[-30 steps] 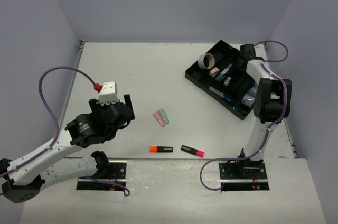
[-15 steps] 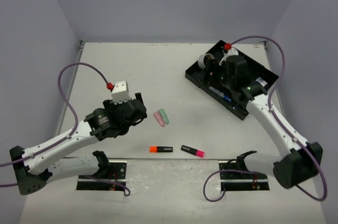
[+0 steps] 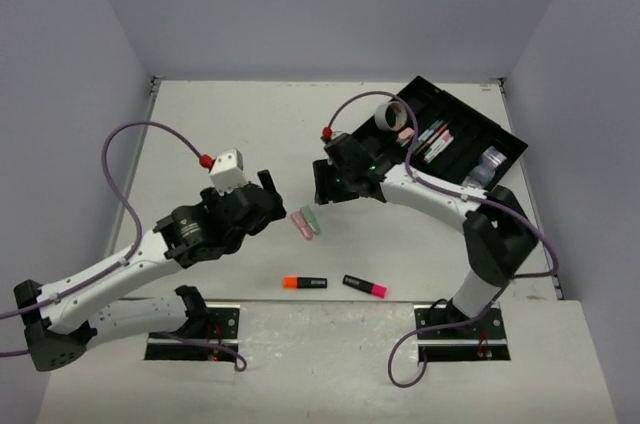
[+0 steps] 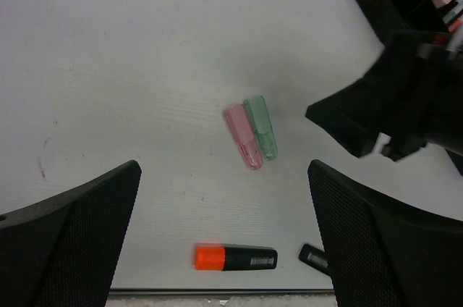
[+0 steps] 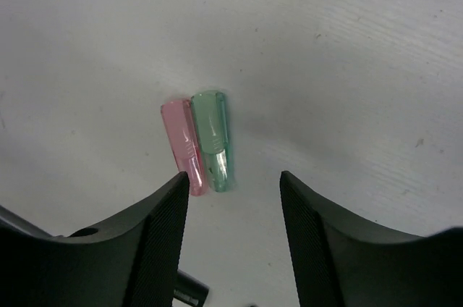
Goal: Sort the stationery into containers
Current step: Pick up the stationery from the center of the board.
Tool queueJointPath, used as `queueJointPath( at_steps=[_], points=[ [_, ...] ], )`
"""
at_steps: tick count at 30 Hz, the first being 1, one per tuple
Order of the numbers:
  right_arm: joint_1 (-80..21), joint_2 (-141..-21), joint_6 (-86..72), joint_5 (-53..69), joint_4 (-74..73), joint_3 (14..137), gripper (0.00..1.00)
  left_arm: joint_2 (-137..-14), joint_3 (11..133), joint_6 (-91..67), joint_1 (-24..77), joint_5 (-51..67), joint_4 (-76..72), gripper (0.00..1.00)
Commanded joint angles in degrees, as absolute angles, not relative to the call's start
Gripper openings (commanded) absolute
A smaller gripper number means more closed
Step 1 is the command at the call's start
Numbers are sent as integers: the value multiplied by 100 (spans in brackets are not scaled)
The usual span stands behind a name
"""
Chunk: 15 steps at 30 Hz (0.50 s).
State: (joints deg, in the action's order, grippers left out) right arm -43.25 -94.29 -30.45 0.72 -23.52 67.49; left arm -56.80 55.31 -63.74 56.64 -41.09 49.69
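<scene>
Right jaws: spread apart and holding nothing. They point down at the pink pen and the green pen, whose near ends sit at the gap between the tips in the wrist view. The tips do not touch the worktop.
Left jaws: released as well, wide and empty, hanging over bare worktop to the left of that pair and facing it.
Pens: both are short and translucent, lying flat side by side and touching, pink on the left, mid-worktop between the two arms.
Highlighters: the orange-ended highlighter and the pink-ended highlighter are both black-bodied. They lie flat nearer than the pens, apart from each other, coloured ends turned outward.
Tray: black with long parallel compartments, set askew at the far right.
Tray contents: a grey tape ring is at the far left end, thin pens lie in the middle, and shiny cubes are toward the near right end.
Arms: the left arm reaches in from the near left and the right arm from the near right. Each trails a purple cable.
Surface: off-white and matte, with faint scuffs and specks.
Room: pale lilac-grey walls close off the left, far and right sides.
</scene>
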Motion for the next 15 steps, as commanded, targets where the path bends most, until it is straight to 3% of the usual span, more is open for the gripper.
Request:
queueJointPath(
  at_steps=[1,5,15],
  points=[
    [-4761,-10472,-3070,-834,-2816,7924,52,-4959,5822,-5222,5625,-4249,4837,100],
    [-4981,-11156,-3128,-1079,-3181,8582,43,-4486,6049,-4763,5625,-4131,5297,100],
    [-5221,-11760,-3292,-1367,-3585,8861,37,-3700,5849,-4997,5625,-4998,6068,100]
  ],
)
